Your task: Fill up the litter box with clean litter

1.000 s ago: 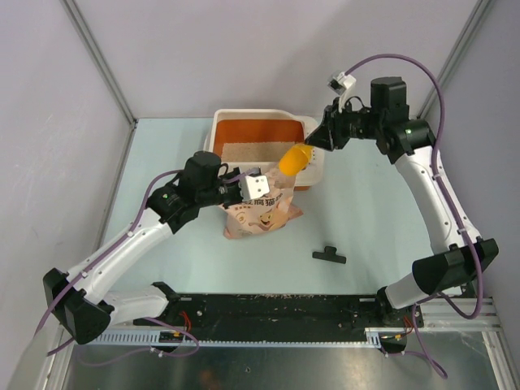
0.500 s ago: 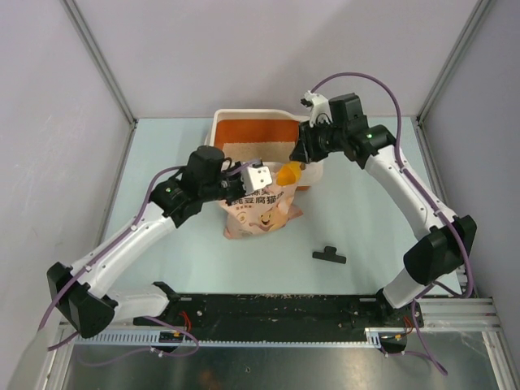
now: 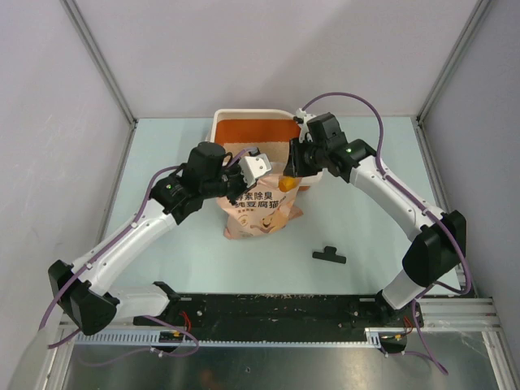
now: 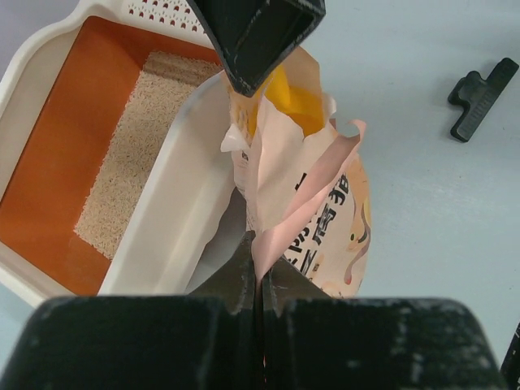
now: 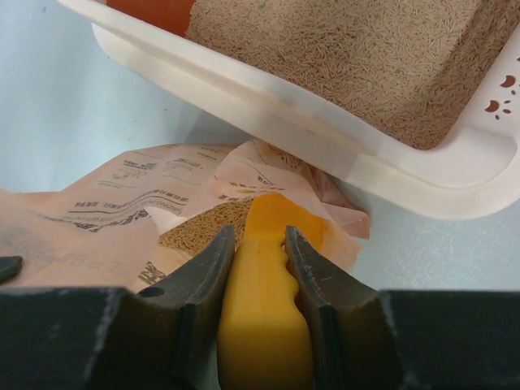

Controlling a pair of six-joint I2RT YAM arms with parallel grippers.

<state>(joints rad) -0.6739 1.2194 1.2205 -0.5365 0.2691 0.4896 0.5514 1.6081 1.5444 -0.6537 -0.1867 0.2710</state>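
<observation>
- The right gripper [image 3: 294,165] has been swinging in from above the litter box [image 3: 236,116] and is now coming down just in front of its near wall. It is bringing the orange scoop [image 3: 286,183] to the mouth of the pink bag [image 3: 260,215]. The left gripper [image 4: 258,272] has been edging slightly closer to the box, while the bag is staying put.
- The right jaws are clamping the scoop between them, parted only as wide as the scoop itself, and its far end is poking into the bag's mouth.
- The left jaws are pinching the bag's torn upper edge, all but closed on the thin film, and are holding the mouth open.
- The clean litter [image 4: 122,175] is lying as a pale strip across part of the box floor, with bare orange floor showing beside it. More granules are sitting inside the bag, which is leaning against the box's near wall.
- A black clip [image 3: 328,255] is lying on the table [image 3: 366,203], well apart from the box, out beyond the bag.
- To my eye the scoop is going in for a load, so the filling is looking only partly done.
- The scoop could be snagging the crumpled lip and dragging it out of that thin pinch, which would fold the mouth shut or tip the bag over.
- A heaped scoop tilting on its way over the box wall could be shedding granules onto the table between bag and box.
</observation>
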